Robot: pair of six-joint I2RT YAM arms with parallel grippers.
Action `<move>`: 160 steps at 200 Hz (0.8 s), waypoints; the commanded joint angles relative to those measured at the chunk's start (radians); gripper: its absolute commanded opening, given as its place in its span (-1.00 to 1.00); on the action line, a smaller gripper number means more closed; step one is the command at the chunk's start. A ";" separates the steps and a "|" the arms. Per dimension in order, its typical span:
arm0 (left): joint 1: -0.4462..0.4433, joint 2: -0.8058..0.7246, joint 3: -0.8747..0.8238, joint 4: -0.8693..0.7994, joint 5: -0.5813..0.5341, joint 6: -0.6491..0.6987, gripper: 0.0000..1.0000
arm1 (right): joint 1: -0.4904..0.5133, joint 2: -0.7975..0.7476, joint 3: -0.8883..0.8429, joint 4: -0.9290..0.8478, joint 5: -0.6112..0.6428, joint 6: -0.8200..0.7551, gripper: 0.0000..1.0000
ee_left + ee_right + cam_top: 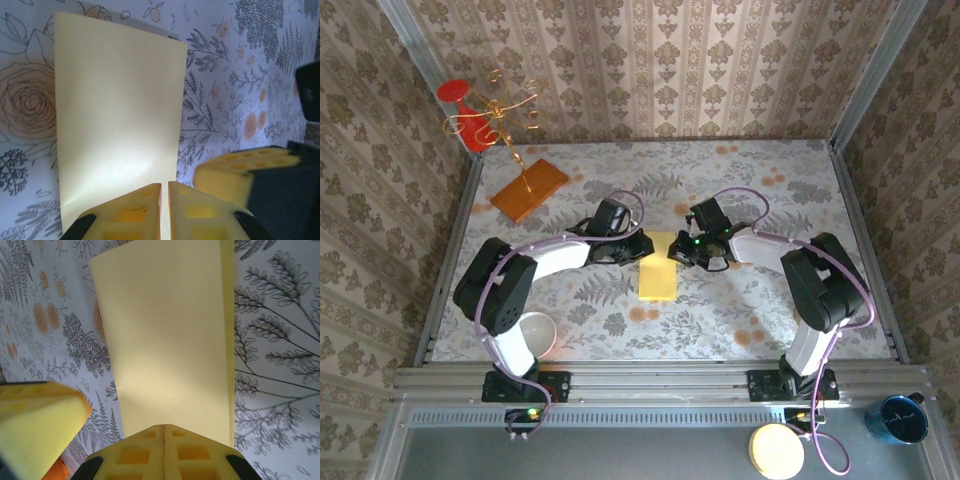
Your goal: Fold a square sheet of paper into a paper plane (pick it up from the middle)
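The square sheet of paper (658, 268) lies on the flowered table folded in half, a pale-yellow upright rectangle. My left gripper (642, 246) sits at its far left corner and my right gripper (672, 250) at its far right corner. Seen from the left wrist, the paper (117, 115) runs away from the gripper (165, 187), whose fingers hover over its near edge with a slight gap. From the right wrist, the paper (167, 340) shows a lower layer along its right edge, and the gripper (163, 427) is shut at its near edge. No paper plane shape shows.
An orange board (528, 190) with a gold wire stand (505, 110) sits at the back left. A white bowl (535, 333) stands by the left arm's base. A pale disc (776, 450) and a blue mug (898, 417) rest below the table's front rail.
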 commanded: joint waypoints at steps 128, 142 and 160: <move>-0.028 0.053 -0.004 -0.232 0.107 0.130 -0.81 | 0.024 0.177 0.070 -0.065 -0.036 -0.007 -0.91; -0.026 0.056 -0.008 -0.257 0.093 0.138 -0.81 | 0.024 0.185 0.074 -0.079 -0.027 -0.015 -0.91; -0.024 0.061 -0.015 -0.301 0.064 0.158 -0.82 | 0.024 0.198 0.079 -0.102 -0.006 -0.023 -0.91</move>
